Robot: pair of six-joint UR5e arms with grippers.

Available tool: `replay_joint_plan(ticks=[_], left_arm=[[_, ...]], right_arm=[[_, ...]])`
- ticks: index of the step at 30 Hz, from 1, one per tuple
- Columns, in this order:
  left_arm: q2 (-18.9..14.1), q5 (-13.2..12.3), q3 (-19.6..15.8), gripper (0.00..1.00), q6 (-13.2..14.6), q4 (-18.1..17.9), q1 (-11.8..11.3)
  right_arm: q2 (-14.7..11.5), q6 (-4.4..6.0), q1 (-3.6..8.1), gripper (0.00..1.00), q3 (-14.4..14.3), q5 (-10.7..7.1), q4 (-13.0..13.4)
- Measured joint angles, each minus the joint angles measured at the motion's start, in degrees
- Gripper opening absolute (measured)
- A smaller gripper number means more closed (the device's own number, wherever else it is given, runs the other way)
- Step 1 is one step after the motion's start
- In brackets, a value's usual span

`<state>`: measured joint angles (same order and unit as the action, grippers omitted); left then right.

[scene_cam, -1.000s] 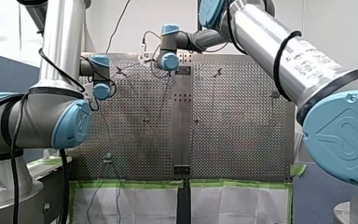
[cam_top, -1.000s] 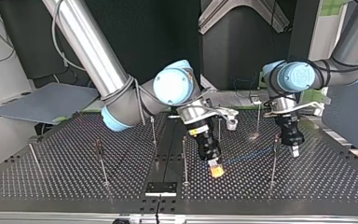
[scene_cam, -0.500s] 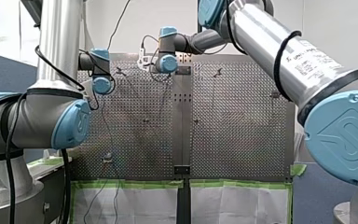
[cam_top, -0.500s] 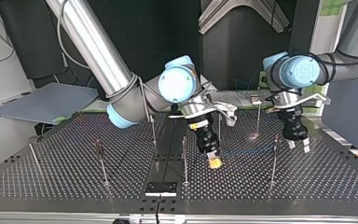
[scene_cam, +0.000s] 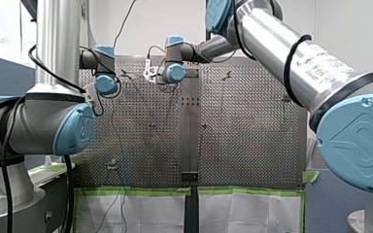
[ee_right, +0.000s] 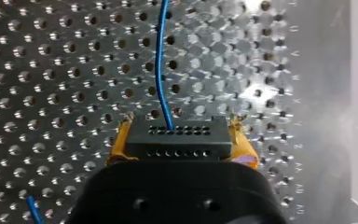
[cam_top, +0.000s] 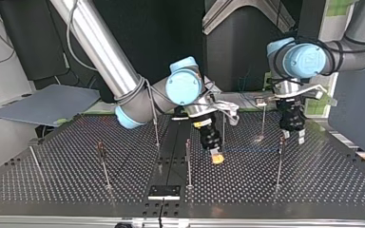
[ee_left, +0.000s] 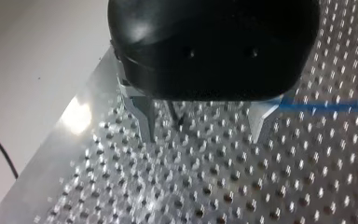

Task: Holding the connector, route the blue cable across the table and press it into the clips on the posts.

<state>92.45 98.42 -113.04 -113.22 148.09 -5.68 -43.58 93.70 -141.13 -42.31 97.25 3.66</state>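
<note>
Blue cable (ee_right: 160,60) x1, connector (ee_right: 177,136) x1 pinched in right claw (cam_top: 217,158), left claw (ee_left: 203,134) spread

Green tape (scene_cam: 136,191) borders white sheets (scene_cam: 141,213) at front view's bottom, grey board (cam_top: 47,104) at top view's left.

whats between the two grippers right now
The blue cable, running from the connector in my right gripper towards my left gripper; the top view shows it.
</note>
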Motion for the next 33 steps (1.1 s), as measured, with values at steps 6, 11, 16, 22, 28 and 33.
replay_joint_plan(ticks=[6,11,16,22,28,33], left_arm=[[-2.7,-0.7,-1.3,1.0,-0.1,3.4,0.3],[-5.0,-0.8,-2.3,1.0,0.7,5.9,0.7],[-7.6,-1.0,-2.8,1.0,2.7,8.6,1.1],[-10.7,-2.5,-2.8,1.0,5.6,11.7,2.0],[-12.9,-4.6,-2.8,1.0,8.7,14.8,3.3],[-13.4,-5.2,-2.8,1.0,11.2,17.3,4.3]], right_arm=[[0.4,0.0,0.13,0.0,-0.2,-0.01,0.0],[0.4,0.0,0.18,0.0,-0.2,-0.03,-0.1],[0.4,0.04,0.19,0.0,-0.3,-0.04,-0.2],[0.5,0.15,0.2,0.0,-0.3,-0.04,-0.2],[0.5,0.18,0.28,0.0,-0.3,-0.04,-0.3],[0.5,0.18,0.43,0.0,-0.3,-0.08,-0.3]])
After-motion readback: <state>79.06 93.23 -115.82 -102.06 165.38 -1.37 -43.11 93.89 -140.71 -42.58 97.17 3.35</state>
